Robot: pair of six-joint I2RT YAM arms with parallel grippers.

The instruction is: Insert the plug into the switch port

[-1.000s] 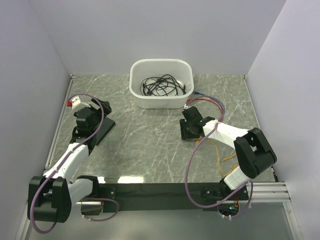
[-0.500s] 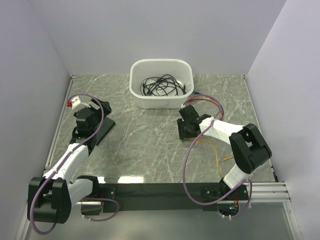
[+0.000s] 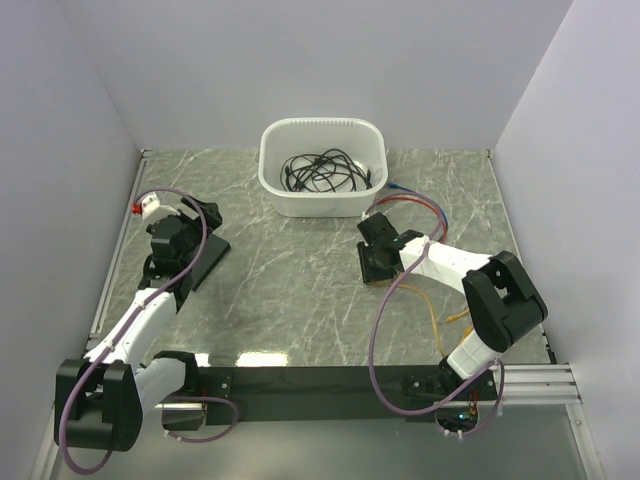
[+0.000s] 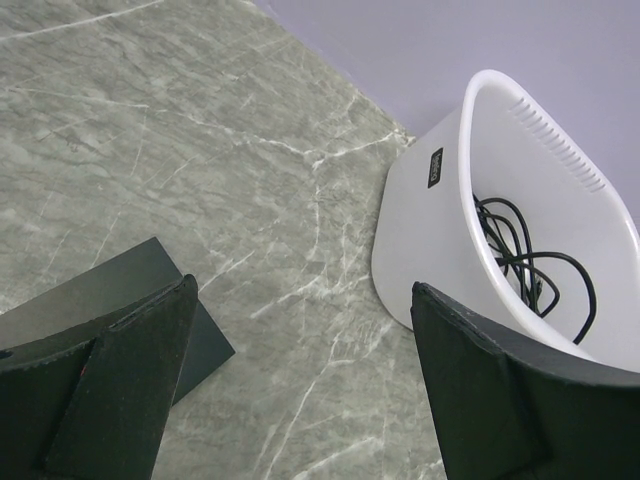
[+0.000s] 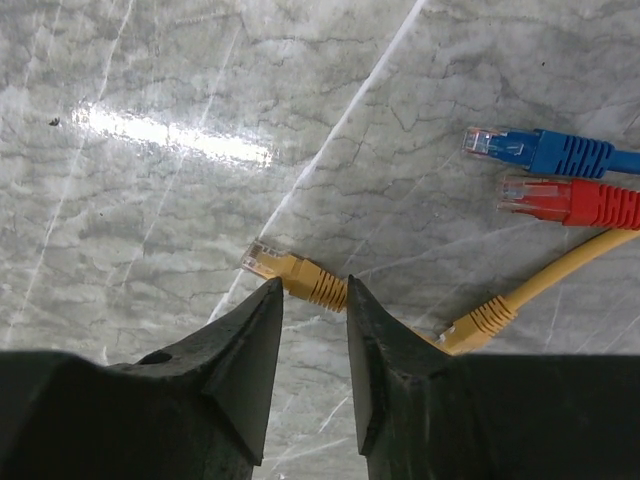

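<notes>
Between the jaws of my right gripper (image 5: pixel 313 295) lay the yellow plug (image 5: pixel 292 273), long axis across their narrow gap; pinched or not, I couldn't tell. Far to its left sat the switch (image 3: pixel 213 255), beside my wide-open left gripper (image 4: pixel 300 290).

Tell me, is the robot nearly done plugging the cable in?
Not nearly. Done: the right gripper sits with its jaws either side of the yellow plug, which lies on the table. In hand: the grab; whether it pinches yet I cannot tell. Left: lift the plug, carry it to the black switch box by the open left gripper, and plug it in.
</notes>
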